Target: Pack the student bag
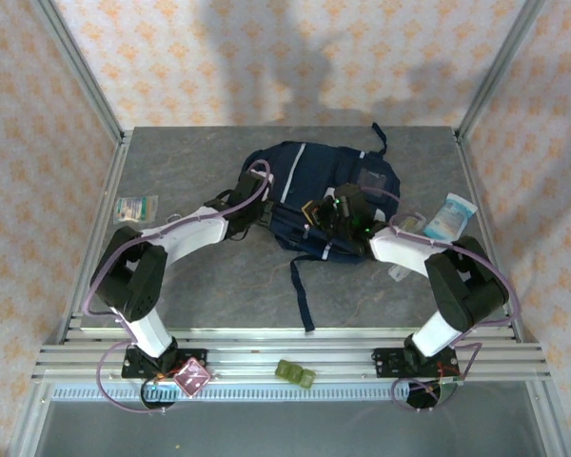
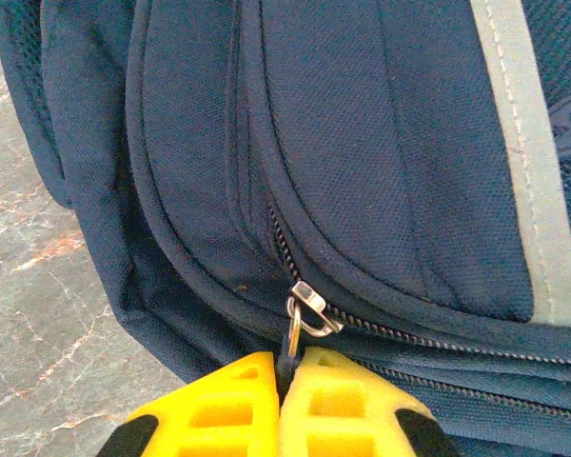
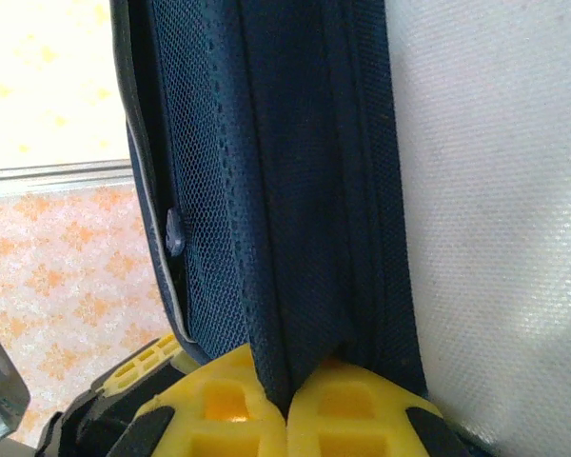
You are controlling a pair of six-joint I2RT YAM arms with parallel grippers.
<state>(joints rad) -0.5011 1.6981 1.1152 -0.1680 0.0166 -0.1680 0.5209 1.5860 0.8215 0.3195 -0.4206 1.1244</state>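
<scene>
The student bag [image 1: 309, 186], navy-blue with a white stripe, lies at the middle of the table toward the back. My left gripper [image 1: 254, 209] is at the bag's left side. Seen from the left wrist, its yellow fingers [image 2: 219, 405] are shut on the dark tab of the metal zipper pull [image 2: 307, 312], and the zipper runs off to the right across the bag [image 2: 362, 143]. My right gripper [image 1: 341, 217] is at the bag's front right. Its fingers [image 3: 362, 405] are shut on a fold of the bag's fabric [image 3: 300, 238], beside a white-grey panel [image 3: 495, 238].
A small greenish packet [image 1: 136, 208] lies on the table at the left. A white and blue pouch [image 1: 450, 215] lies at the right, with a clear item [image 1: 409, 224] next to it. A dark strap [image 1: 303, 295] trails toward the front rail, where a green object [image 1: 295, 373] sits.
</scene>
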